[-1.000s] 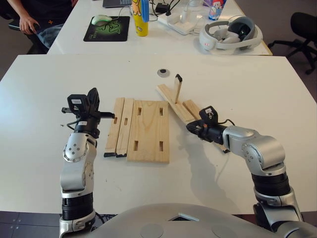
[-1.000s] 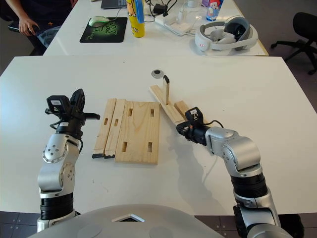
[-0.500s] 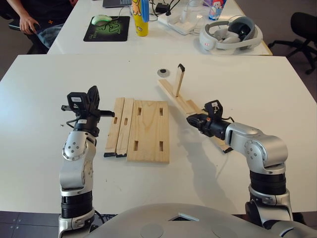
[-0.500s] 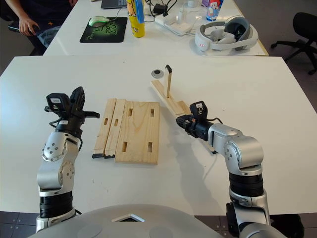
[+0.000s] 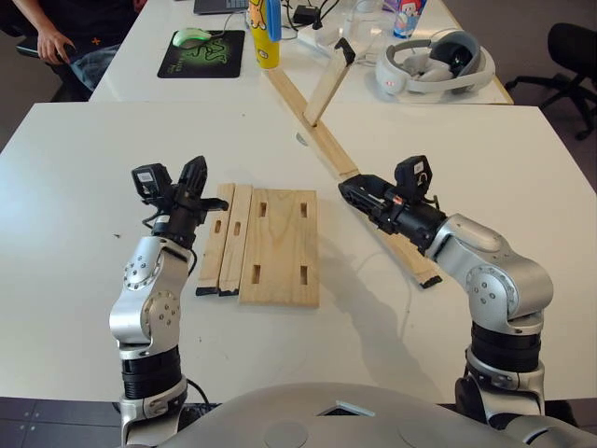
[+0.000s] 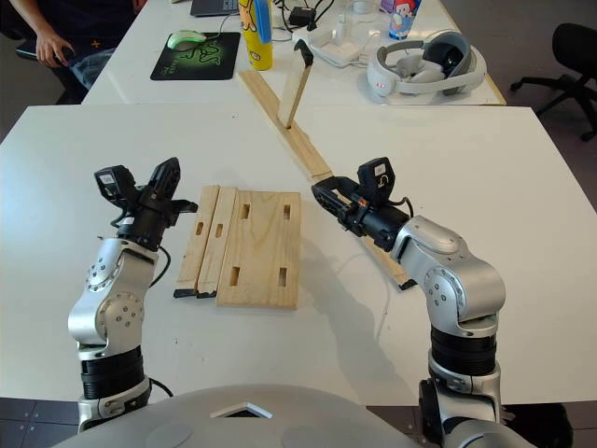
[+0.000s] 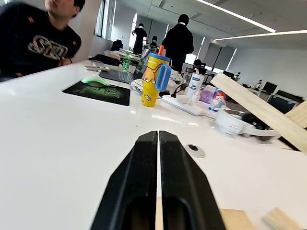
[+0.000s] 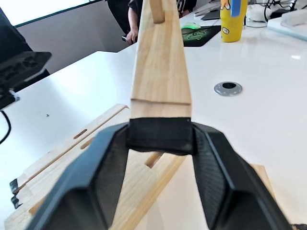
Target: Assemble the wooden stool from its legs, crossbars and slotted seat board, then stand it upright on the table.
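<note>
The right gripper [image 5: 353,191] is clamped on the black-capped end of 1 long wooden leg [image 5: 334,154]. The leg is off the white table [image 5: 466,149] and slants up and away from the robot. A short crossbar [image 5: 328,86] sticks out of it near its far end. A 2nd leg [image 5: 415,263] lies flat under that arm. The slotted seat board [image 5: 280,245] lies flat mid-table, with 2 slotted strips [image 5: 224,238] side by side against its left edge (all touching). The left gripper [image 5: 193,177] hovers just left of the strips, its fingers pressed together on nothing.
</note>
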Robot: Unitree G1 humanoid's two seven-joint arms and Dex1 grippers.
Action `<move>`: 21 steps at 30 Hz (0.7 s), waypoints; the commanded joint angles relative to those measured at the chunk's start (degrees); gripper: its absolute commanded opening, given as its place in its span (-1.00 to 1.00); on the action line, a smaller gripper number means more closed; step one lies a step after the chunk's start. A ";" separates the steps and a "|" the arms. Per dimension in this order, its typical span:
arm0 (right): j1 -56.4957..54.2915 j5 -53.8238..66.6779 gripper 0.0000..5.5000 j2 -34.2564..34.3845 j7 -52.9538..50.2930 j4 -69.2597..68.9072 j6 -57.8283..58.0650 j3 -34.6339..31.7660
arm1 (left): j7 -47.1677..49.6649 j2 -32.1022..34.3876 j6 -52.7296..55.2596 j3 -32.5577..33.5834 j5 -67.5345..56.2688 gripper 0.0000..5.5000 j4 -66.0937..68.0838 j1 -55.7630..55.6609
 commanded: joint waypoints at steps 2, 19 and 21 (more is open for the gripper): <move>-1.76 3.45 -0.30 -2.04 5.30 -2.26 -3.87 0.66 | 5.48 -2.92 7.07 5.89 -23.60 -0.62 -3.14 -4.36; 0.65 5.59 -0.30 -9.56 13.12 -6.26 -7.74 5.82 | 20.34 0.62 5.48 7.43 -50.42 0.30 -1.55 -8.06; 0.56 5.40 -0.30 -10.06 13.38 -6.03 -8.35 6.28 | 20.20 1.18 4.79 7.03 -50.42 0.22 -1.54 -7.95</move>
